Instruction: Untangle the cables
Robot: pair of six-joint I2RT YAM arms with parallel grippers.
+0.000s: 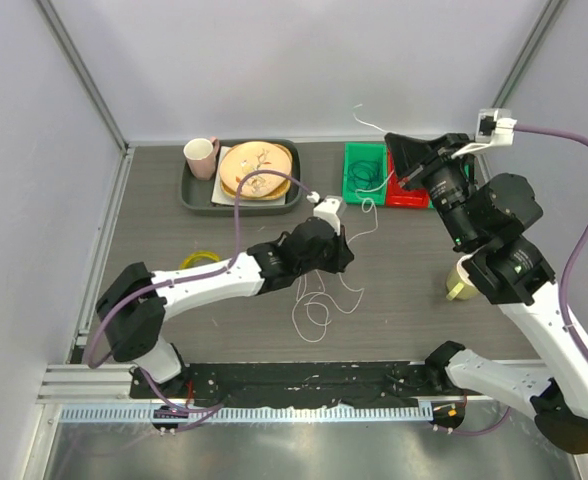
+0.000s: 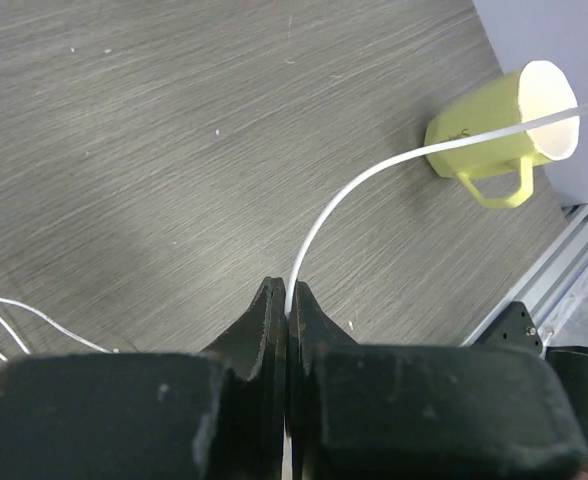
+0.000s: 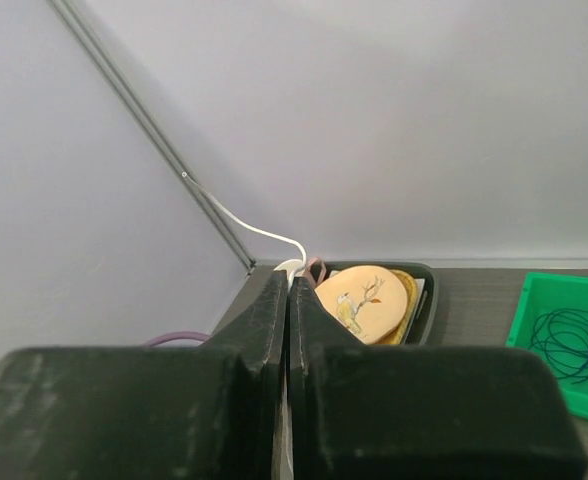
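Observation:
A thin white cable [image 1: 316,308] lies in loose loops on the table's middle and rises toward both grippers. My left gripper [image 1: 342,252] sits low over the table, shut on this white cable [image 2: 319,225], which arcs away to the right past a yellow cup [image 2: 494,125]. Raised at the back right, my right gripper [image 1: 390,140] is shut on the white cable [image 3: 236,221] too, and a free end curls up beyond the fingertips. A dark blue cable [image 3: 574,342] is coiled in a green bin [image 1: 364,160]. Beside it stands a red bin [image 1: 406,193]; what it holds is hidden by the right arm.
A dark tray [image 1: 192,192] at the back left carries a pink mug [image 1: 201,156] and an orange plate [image 1: 257,168]. A small yellow wire ring [image 1: 201,259] lies beside the left arm. The yellow cup [image 1: 461,285] stands near the right arm. Walls close off three sides.

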